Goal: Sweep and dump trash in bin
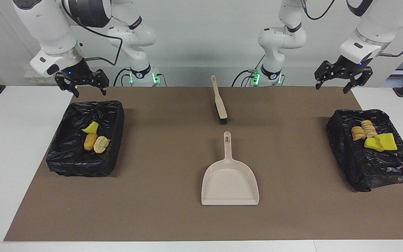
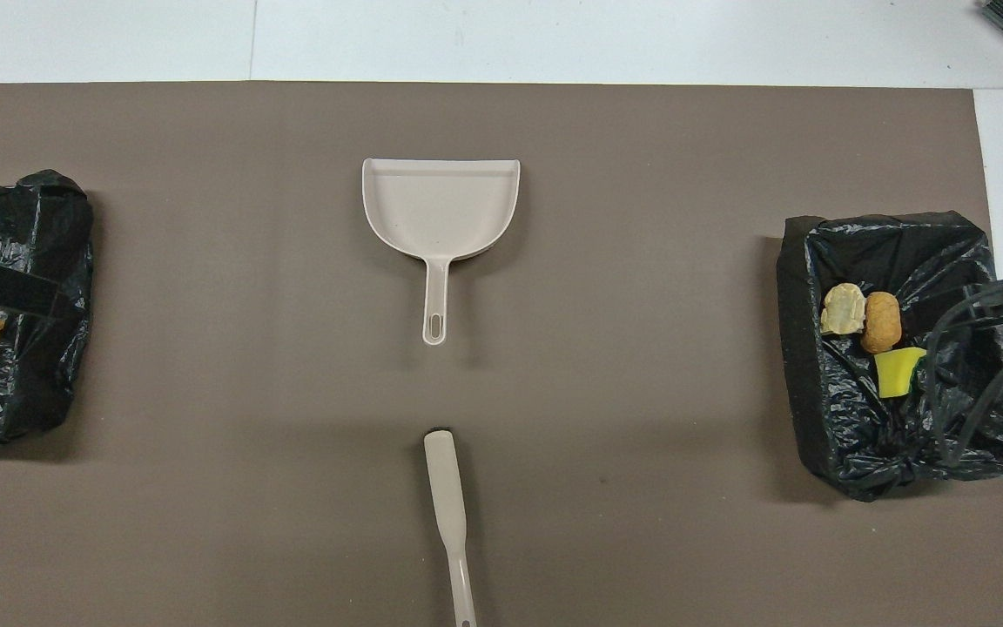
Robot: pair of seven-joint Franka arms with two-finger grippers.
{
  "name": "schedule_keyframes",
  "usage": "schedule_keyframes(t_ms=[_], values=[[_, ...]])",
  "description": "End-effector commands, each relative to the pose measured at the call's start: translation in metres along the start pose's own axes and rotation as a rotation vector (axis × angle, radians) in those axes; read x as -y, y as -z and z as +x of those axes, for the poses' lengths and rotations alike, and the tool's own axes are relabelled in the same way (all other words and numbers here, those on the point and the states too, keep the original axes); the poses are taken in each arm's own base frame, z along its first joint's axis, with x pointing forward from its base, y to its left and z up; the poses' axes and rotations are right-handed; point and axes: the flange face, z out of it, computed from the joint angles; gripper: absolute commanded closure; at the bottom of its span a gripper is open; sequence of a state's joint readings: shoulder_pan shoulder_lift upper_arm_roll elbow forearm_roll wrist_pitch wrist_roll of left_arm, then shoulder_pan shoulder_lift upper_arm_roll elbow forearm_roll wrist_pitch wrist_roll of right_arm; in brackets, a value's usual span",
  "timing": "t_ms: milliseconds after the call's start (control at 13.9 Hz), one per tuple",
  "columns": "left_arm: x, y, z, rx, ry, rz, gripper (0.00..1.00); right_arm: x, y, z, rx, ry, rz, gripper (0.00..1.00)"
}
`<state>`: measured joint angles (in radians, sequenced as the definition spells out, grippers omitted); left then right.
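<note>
The trash lies in two bins lined with black bags. The bin [image 1: 79, 168] at the right arm's end holds a yellow sponge bit [image 1: 90, 127], an orange-brown lump [image 1: 90, 141] and a beige lump [image 1: 101, 144]. The bin [image 1: 380, 171] at the left arm's end holds beige lumps [image 1: 362, 130] and yellow sponge bits [image 1: 381, 142]. My right gripper [image 1: 89, 93] hangs open and empty over its bin's edge. High over the other bin, my left gripper [image 1: 331, 88] is open and empty too.
A beige dustpan [image 1: 230, 182] lies mid-mat with its handle toward the robots. A beige brush [image 1: 219, 101] lies nearer to the robots, bristles toward the pan. In the overhead view the dustpan [image 2: 440, 205] and brush [image 2: 449, 505] lie in line. White table borders the brown mat.
</note>
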<state>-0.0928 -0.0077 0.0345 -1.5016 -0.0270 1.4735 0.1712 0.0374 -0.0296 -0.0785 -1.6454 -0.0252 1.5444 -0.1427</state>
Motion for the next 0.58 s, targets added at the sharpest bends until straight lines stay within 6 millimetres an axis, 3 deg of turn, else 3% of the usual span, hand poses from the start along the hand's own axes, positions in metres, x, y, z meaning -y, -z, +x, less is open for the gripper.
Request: schedule_keyframes(t_ms=[0,505], values=[[0.0037,0.0042,-0.0012,-0.005,0.000,-0.015,0.00,0.0016,0.0007,-0.0066,-0.009,0.023,0.012,0.00],[0.0039,0.0013,-0.0016,-0.002,0.009,-0.015,0.00,0.0022,0.0008,-0.0064,-0.010,0.025,0.010,0.00]])
